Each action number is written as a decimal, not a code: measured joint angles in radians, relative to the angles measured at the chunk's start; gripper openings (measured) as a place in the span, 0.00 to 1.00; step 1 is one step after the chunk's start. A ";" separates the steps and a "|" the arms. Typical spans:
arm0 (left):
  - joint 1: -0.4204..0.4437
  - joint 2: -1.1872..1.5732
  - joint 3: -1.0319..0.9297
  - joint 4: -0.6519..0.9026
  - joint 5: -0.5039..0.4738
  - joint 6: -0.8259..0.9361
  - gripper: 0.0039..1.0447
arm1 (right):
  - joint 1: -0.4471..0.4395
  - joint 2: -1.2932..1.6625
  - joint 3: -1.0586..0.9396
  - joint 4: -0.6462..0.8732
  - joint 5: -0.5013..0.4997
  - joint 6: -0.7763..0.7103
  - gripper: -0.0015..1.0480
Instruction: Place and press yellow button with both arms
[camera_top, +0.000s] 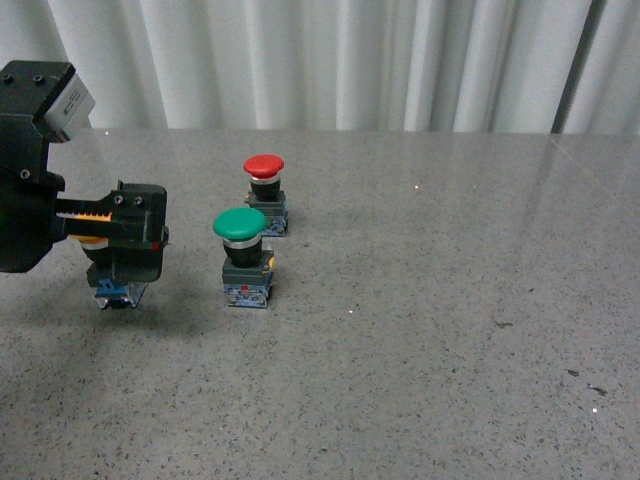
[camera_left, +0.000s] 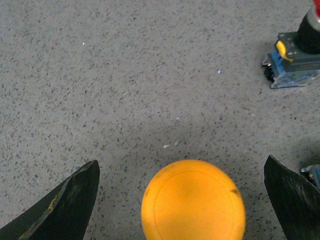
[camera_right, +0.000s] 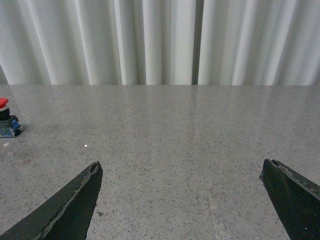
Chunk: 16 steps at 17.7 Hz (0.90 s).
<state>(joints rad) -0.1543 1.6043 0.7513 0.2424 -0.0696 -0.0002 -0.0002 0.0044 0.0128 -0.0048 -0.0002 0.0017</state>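
Note:
The yellow button (camera_left: 193, 202) stands on the grey table, its wide yellow cap seen from above in the left wrist view. My left gripper (camera_left: 181, 161) is open with one finger on each side of the cap, not touching it. In the front view the left gripper (camera_top: 120, 255) is at the far left, low over the button's blue base (camera_top: 115, 292); the black fingers hide most of the cap. My right gripper (camera_right: 181, 162) is open and empty over bare table. The right arm does not show in the front view.
A green-capped button (camera_top: 240, 226) stands just right of the left gripper. A red-capped button (camera_top: 265, 166) stands behind it and also shows in the left wrist view (camera_left: 295, 60) and the right wrist view (camera_right: 5, 117). White curtains (camera_top: 330, 60) hang behind the table (camera_top: 450, 330).

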 joint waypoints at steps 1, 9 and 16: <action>0.000 0.002 -0.002 0.000 -0.002 0.000 0.94 | 0.000 0.000 0.000 0.000 0.000 0.000 0.94; -0.010 -0.010 -0.003 -0.015 -0.029 0.005 0.39 | 0.000 0.000 0.000 0.000 0.000 0.000 0.94; -0.106 -0.197 0.146 -0.141 -0.042 0.003 0.32 | 0.000 0.000 0.000 0.000 0.000 0.000 0.94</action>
<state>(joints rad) -0.2607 1.4071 0.8970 0.1017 -0.1112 0.0029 -0.0002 0.0044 0.0132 -0.0048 -0.0002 0.0017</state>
